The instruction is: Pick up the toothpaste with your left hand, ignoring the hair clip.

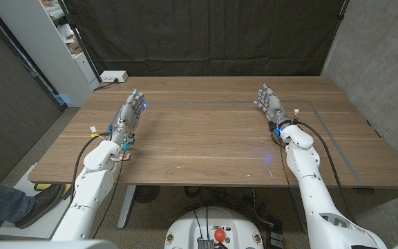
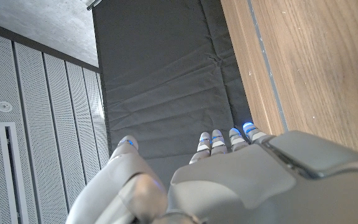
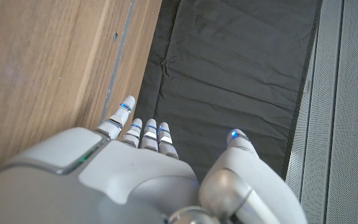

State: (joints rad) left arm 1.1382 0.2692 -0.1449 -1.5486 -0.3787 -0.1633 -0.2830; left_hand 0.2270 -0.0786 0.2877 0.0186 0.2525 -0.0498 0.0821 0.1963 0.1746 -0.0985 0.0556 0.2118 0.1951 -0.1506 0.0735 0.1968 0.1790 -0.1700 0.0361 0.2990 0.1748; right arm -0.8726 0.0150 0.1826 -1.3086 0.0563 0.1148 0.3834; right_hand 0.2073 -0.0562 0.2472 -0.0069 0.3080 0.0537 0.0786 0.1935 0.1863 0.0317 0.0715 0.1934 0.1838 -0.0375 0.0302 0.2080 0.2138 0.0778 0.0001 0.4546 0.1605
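Wooden table (image 1: 213,138), two open hands (image 1: 131,111) (image 1: 269,101)

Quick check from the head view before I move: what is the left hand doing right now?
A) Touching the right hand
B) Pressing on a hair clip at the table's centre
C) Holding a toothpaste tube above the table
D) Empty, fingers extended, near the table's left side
D: the left hand holds nothing, fingers extended, by the left side of the wooden table, far from the right hand.

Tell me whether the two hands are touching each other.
Apart. The head view shows the left hand and right hand separated by bare table.
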